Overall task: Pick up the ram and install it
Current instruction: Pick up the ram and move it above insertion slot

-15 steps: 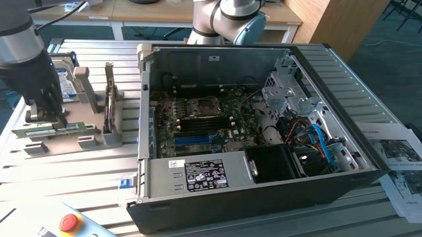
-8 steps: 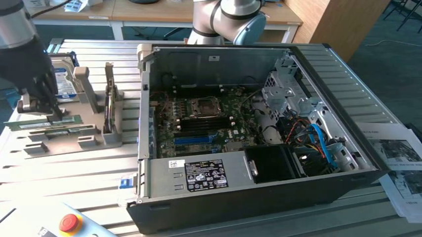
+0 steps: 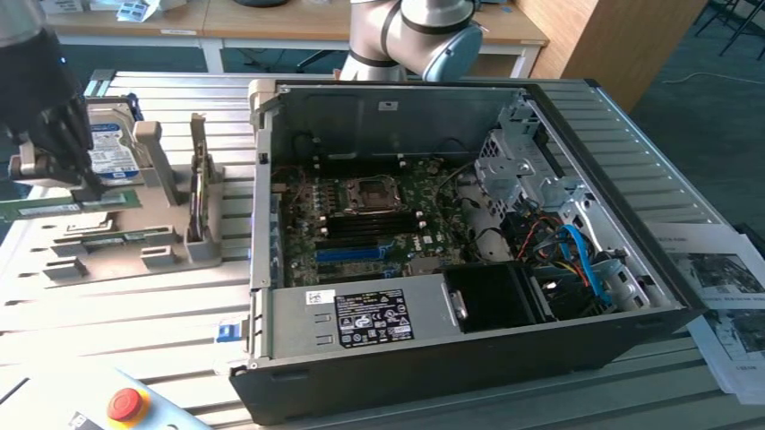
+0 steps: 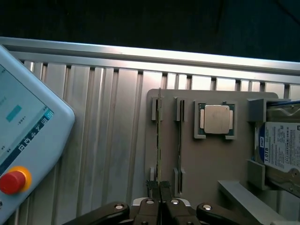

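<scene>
In the exterior view my gripper (image 3: pixel 88 192) hangs at the far left, over the grey parts holder (image 3: pixel 161 219). It is shut on the ram (image 3: pixel 54 209), a thin green stick lying level and a little above the holder. In the wrist view the ram (image 4: pixel 159 136) runs edge-on away from my gripper (image 4: pixel 160 188), in line with one pair of the holder's slot posts. A second green stick (image 4: pixel 179 140) stands in the neighbouring slot. The open computer case (image 3: pixel 395 358) lies to the exterior view's right, with the motherboard (image 3: pixel 358 224) and its long slots exposed inside.
On the holder (image 4: pixel 201 164) sit a square silver processor (image 4: pixel 216 119) and a blue-labelled hard drive (image 4: pixel 281 150). A pendant with a red stop button (image 3: pixel 125 405) lies near the front left. Papers (image 3: pixel 723 287) lie right of the case. The case wall (image 3: pixel 257 206) stands between holder and motherboard.
</scene>
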`<state>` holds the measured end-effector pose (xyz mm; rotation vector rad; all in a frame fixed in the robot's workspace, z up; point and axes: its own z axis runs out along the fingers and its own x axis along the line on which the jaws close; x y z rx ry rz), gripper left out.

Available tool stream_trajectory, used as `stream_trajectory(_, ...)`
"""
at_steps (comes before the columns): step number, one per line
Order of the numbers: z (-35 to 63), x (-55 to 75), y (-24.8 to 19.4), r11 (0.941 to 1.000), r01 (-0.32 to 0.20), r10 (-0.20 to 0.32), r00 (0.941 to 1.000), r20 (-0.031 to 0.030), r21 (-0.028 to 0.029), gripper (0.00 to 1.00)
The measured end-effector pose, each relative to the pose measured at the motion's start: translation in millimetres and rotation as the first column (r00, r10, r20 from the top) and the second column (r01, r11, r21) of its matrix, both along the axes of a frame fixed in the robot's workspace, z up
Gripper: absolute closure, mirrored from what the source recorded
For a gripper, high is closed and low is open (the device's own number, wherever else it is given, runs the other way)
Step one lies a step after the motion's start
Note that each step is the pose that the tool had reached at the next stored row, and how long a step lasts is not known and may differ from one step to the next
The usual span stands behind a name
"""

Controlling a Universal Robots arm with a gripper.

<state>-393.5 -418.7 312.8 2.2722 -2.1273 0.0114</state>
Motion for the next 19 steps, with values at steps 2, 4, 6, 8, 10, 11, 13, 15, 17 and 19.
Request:
stream_trajectory(2,8.1,0.0,0.0,1.0000,0.000,0.000,1.0000,-0.0001,-0.0002,0.88)
stream_trajectory(4,15.8,0.0,0.0,1.0000,0.000,0.000,1.0000,0.0000,-0.0002,0.88)
stream_trajectory(6,23.5,0.0,0.0,1.0000,0.000,0.000,1.0000,-0.0001,-0.0004,0.88)
stream_trajectory(8,31.2,0.0,0.0,1.0000,0.000,0.000,1.0000,-0.0001,-0.0006,0.88)
stream_trajectory(10,38.6,0.0,0.0,1.0000,0.000,0.000,1.0000,-0.0001,-0.0009,0.88)
stream_trajectory(11,42.2,0.0,0.0,1.0000,0.000,0.000,1.0000,-0.0001,-0.0011,0.88)
stream_trajectory(13,49.4,0.0,0.0,1.0000,0.000,0.000,1.0000,-0.0001,-0.0014,0.88)
stream_trajectory(15,56.5,0.0,0.0,1.0000,0.000,0.000,1.0000,-0.0001,-0.0018,0.88)
stream_trajectory(17,63.9,0.0,0.0,1.0000,0.000,0.000,1.0000,-0.0001,-0.0022,0.88)
stream_trajectory(19,70.6,0.0,0.0,1.0000,0.000,0.000,1.0000,-0.0001,-0.0025,0.88)
